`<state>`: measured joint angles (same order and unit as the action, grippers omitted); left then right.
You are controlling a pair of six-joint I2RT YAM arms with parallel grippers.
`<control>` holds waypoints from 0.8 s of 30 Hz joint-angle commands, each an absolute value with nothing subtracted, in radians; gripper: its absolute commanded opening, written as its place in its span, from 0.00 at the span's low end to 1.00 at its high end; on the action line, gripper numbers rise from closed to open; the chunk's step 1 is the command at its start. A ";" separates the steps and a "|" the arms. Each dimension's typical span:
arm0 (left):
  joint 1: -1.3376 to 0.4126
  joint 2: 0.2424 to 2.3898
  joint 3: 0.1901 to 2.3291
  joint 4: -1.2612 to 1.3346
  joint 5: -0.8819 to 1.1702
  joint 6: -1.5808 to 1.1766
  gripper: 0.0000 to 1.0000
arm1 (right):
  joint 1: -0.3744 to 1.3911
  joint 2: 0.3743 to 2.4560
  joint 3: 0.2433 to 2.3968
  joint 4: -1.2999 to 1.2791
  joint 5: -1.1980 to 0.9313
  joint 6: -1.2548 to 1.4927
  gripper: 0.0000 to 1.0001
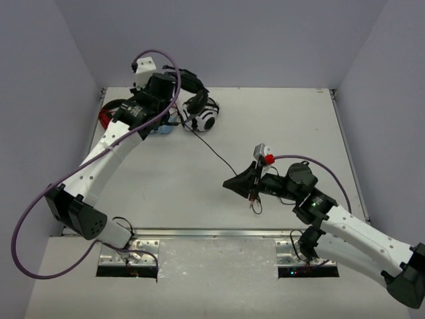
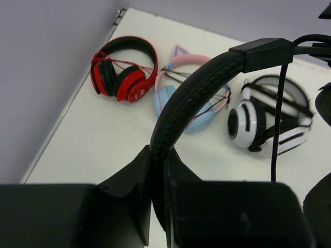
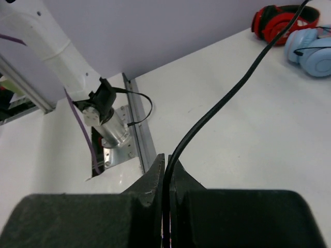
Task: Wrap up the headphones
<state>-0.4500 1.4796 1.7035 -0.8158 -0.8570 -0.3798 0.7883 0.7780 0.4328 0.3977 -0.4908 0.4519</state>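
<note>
Where my left arm reaches the far-left corner of the worktop point(image 1: 279, 119), my left gripper point(image 2: 158, 155) is clamped on the padded headband of the headphones point(image 2: 192, 92), holding them above the surface. Beneath lie a red-and-black pair point(image 2: 135, 85), a pink-and-blue pair point(image 2: 164, 99) and a black-and-white pair point(image 2: 243, 124), side by side. The headphones' thin cable point(image 1: 216, 154) runs rightward to my right gripper point(image 3: 165, 161), pinched tight on it.

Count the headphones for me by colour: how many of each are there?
Black headphones: 1
Red-and-black headphones: 1
Pink-and-blue headphones: 1
White-and-black headphones: 1
Total: 4
</note>
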 commanded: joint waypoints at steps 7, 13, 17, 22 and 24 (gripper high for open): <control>-0.572 1.581 1.482 -0.767 -1.052 -0.342 0.00 | 0.796 0.823 0.914 -0.197 -0.328 0.198 0.01; -0.722 1.566 1.367 -0.649 -0.846 -0.145 0.00 | 0.796 0.902 1.083 -0.328 -0.159 0.019 0.01; -0.805 1.455 1.256 -0.503 -0.626 -0.035 0.00 | 0.790 0.943 1.134 -0.362 0.053 -0.124 0.01; -0.847 1.338 1.188 -0.454 -0.372 0.024 0.00 | 0.767 0.922 1.114 -0.264 0.208 -0.181 0.01; -0.876 1.298 1.174 -0.445 -0.231 0.049 0.00 | 0.747 0.904 1.089 -0.215 0.259 -0.216 0.01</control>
